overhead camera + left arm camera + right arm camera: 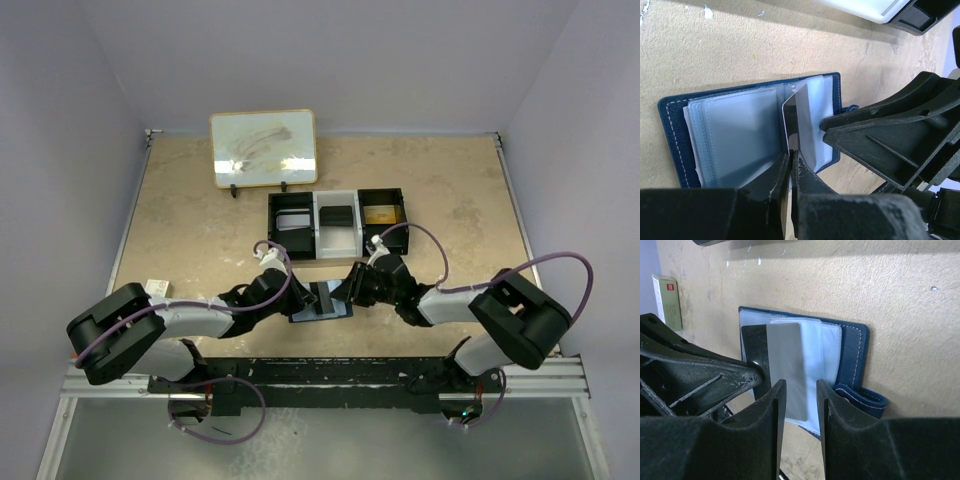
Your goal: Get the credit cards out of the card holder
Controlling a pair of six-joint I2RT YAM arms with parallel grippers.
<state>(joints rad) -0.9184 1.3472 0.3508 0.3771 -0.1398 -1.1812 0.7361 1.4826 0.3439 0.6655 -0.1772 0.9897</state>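
Observation:
The navy card holder [324, 302] lies open on the table between my two grippers. In the left wrist view its pale blue-grey pocket panels [735, 135] face up. My left gripper [791, 154] is shut on a grey credit card [799, 112] with a black stripe, which stands on edge partly out of a pocket. The card also shows in the right wrist view [785, 365]. My right gripper [801, 387] is open, its fingers straddling the right-hand panel beside the card, near the holder's tab [865, 400]. Whether it touches the holder I cannot tell.
A black three-compartment tray [338, 225] stands just behind the holder, with a framed whiteboard [263, 148] farther back. A small red-and-white box [157, 288] lies at the left, and also shows in the right wrist view [667, 300].

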